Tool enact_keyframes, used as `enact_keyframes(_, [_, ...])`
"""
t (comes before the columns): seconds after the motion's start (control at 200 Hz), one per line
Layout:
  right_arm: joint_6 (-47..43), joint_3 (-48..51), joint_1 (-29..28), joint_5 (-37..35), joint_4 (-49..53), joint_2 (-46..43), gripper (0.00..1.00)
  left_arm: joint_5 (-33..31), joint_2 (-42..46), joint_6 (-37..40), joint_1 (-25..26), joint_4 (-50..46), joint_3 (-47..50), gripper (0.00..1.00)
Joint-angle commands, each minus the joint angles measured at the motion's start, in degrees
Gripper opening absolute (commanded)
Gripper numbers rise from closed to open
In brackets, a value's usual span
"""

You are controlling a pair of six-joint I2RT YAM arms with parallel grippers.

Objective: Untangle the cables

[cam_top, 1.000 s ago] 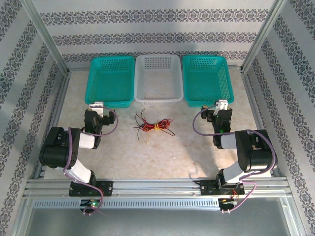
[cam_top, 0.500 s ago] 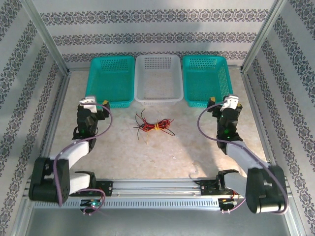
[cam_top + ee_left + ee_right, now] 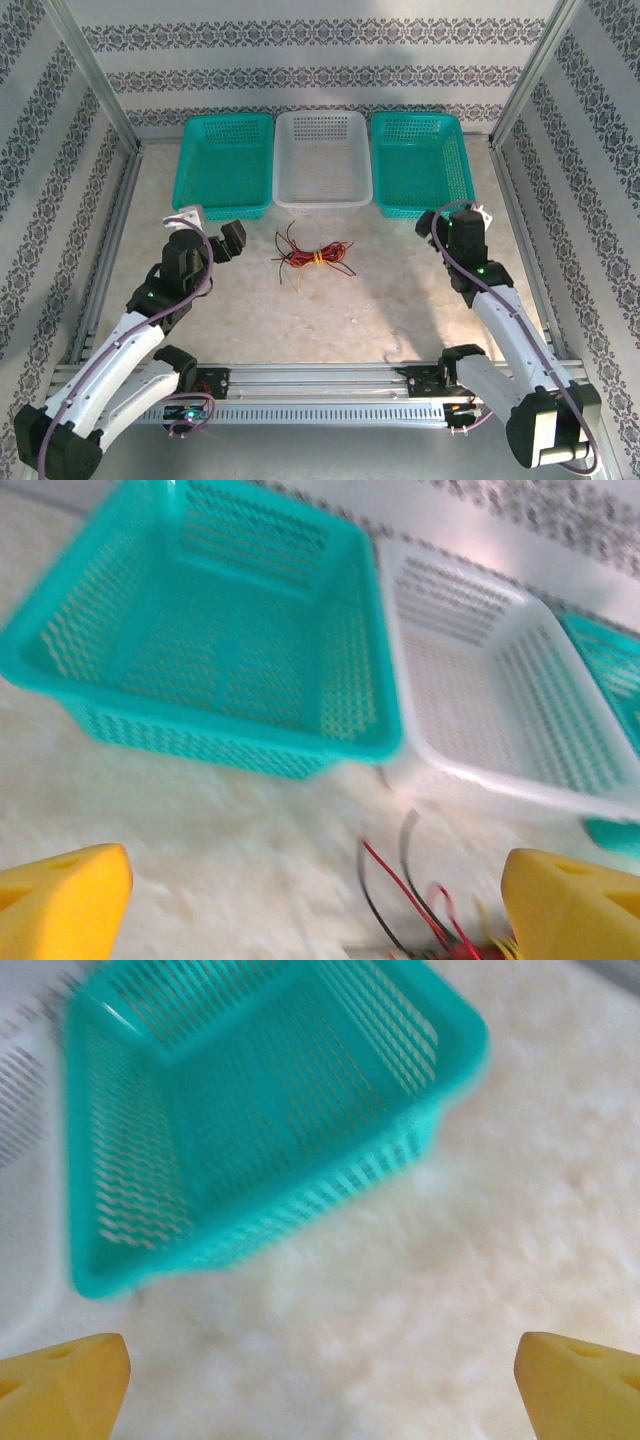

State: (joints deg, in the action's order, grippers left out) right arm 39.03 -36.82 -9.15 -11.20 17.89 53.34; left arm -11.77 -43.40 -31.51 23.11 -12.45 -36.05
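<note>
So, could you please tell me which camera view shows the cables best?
The top view: the whole bundle of cables lies in the open on the table. The left wrist view has a few red and black ends at its bottom edge.

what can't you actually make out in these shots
- Bundle of thin red, black and yellow cables: too small in the top external view to trace which strand crosses which.
- Same bundle, left wrist view: cut off by the bottom edge and blurred.
- Right-hand teal plastic basket, right wrist view: motion blur smears its mesh.
- White plastic basket, right wrist view: cut off by the left edge.
</note>
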Motion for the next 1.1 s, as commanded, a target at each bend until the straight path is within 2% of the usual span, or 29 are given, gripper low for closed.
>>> enact_keyframes(0.0, [0.0,-4.3,-14.5,-0.9,5.7,2.8,0.98,4.9,-0.7,-8.0,1.7,-14.1,-3.4,0.94])
enact_keyframes(0.05, [-0.7,-7.6,-24.2,-8.0,8.2,4.8,0.99,6.0,-0.7,-9.2,1.8,-14.8,-4.4,0.94])
enact_keyframes(0.105, [-1.9,-9.0,-28.6,-4.0,5.8,6.9,0.98,7.0,-0.5,-10.3,1.8,-13.8,-4.7,0.93])
enact_keyframes(0.23, [4.1,-13.2,-28.6,7.8,2.9,15.4,0.96,10.6,-1.1,-12.7,1.8,-9.4,-5.4,0.89])
enact_keyframes(0.33, [3.9,-18.3,-29.9,11.9,3.4,25.3,0.83,11.9,-2.3,-15.0,1.8,-9.4,-6.6,0.86])
enact_keyframes(0.455, [7.7,-18.2,-28.8,14.7,-2.9,32.2,0.63,13.8,-2.2,-17.3,1.8,-10.1,-6.4,0.86])
enact_keyframes(0.62, [9.0,-19.7,-27.6,16.9,-5.6,38.1,0.64,15.0,-1.5,-18.5,1.8,-10.6,-5.0,0.86])
enact_keyframes(0.705, [9.1,-20.6,-27.3,17.6,-6.3,41.0,0.65,17.4,-1.8,-18.3,2.1,-7.9,-3.6,0.70])
enact_keyframes(0.82, [10.5,-20.4,-25.8,19.2,-8.3,43.7,0.63,16.5,-2.5,-19.2,3.2,-7.9,-3.2,0.67])
enact_keyframes(0.944, [10.8,-21.3,-25.0,21.0,-8.7,46.7,0.51,15.6,-1.1,-20.8,3.5,-6.0,-1.6,0.68])
enact_keyframes(1.044, [11.1,-21.1,-25.0,22.0,-9.4,47.6,0.31,15.7,-0.8,-20.9,3.5,-5.9,-1.3,0.77])
enact_keyframes(1.094, [11.1,-20.7,-25.0,22.1,-9.8,47.1,0.19,16.8,-1.8,-19.9,3.5,-6.6,-2.1,0.79])
